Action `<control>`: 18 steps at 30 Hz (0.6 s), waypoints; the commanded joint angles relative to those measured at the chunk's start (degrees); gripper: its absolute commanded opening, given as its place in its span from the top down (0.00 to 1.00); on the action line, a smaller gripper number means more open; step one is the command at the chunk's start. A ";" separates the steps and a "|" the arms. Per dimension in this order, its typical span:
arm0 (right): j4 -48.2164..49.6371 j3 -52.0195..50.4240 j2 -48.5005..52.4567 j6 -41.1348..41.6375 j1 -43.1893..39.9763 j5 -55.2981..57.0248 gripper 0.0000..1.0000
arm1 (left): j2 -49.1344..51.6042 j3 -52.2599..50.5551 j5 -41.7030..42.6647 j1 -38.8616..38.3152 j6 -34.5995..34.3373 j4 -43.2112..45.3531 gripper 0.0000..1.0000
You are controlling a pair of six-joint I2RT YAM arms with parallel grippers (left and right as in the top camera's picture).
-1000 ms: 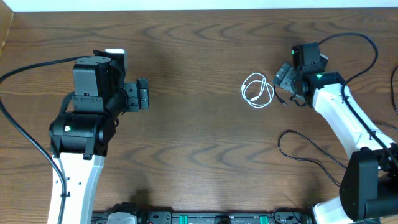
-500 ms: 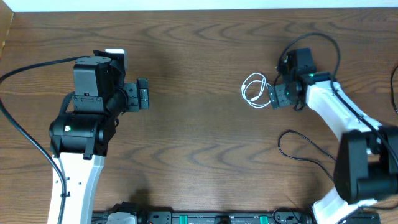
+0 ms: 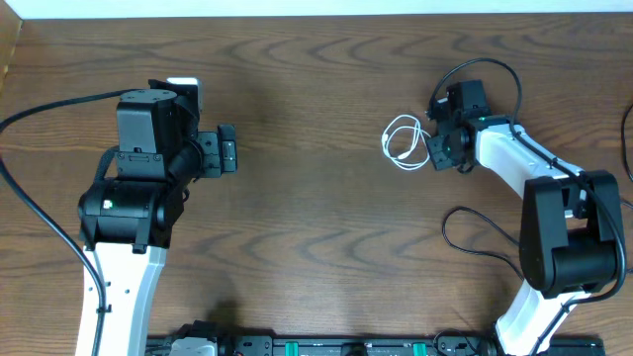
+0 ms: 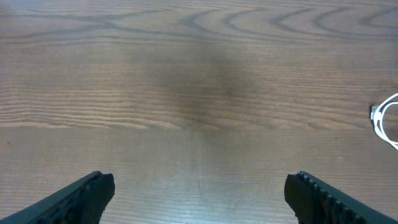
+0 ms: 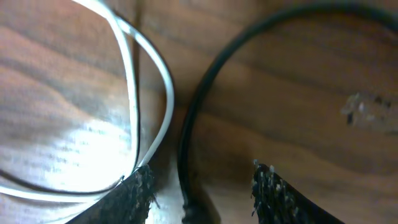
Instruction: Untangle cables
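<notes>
The white cable [image 3: 406, 143] lies in small loops right of the table's centre. My right gripper [image 3: 436, 148] sits low at the loops' right edge. In the right wrist view its jaws [image 5: 202, 186] stand part open. The thin black cable [image 5: 189, 124] runs between them with a gap on each side, and the white cable [image 5: 166, 93] passes by the left fingertip [image 5: 134, 193]. More of the black cable [image 3: 475, 237] curls on the table nearer the front right. My left gripper [image 3: 227, 151] stays far to the left, open and empty [image 4: 199, 193]. The white cable [image 4: 384, 118] shows at that view's right edge.
Thick black arm leads [image 3: 495, 69] [image 3: 49, 109] arch over the right arm and trail off the left arm. The table's far edge [image 3: 316, 12] runs along the top. An equipment rail [image 3: 326, 346] lines the front edge.
My right gripper has moved left to the edge of the white loops, and its jaws have narrowed around the black cable. The left arm has not moved.
</notes>
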 commanded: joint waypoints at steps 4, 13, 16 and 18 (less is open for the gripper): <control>-0.17 -1.62 4.07 -2.05 -0.15 -2.19 0.62 | -0.02 0.52 0.11 0.04 0.35 0.04 0.08; -3.45 -1.68 4.07 -1.99 -0.13 -2.75 0.90 | -0.02 0.52 0.11 0.04 0.35 0.04 0.08; -4.44 -1.68 4.07 -1.97 -0.20 -2.73 0.99 | -0.02 0.52 0.11 0.04 0.35 0.04 0.08; -4.94 -1.68 4.07 -1.81 -0.20 -2.60 0.99 | -0.02 0.52 0.11 0.04 0.35 0.04 0.08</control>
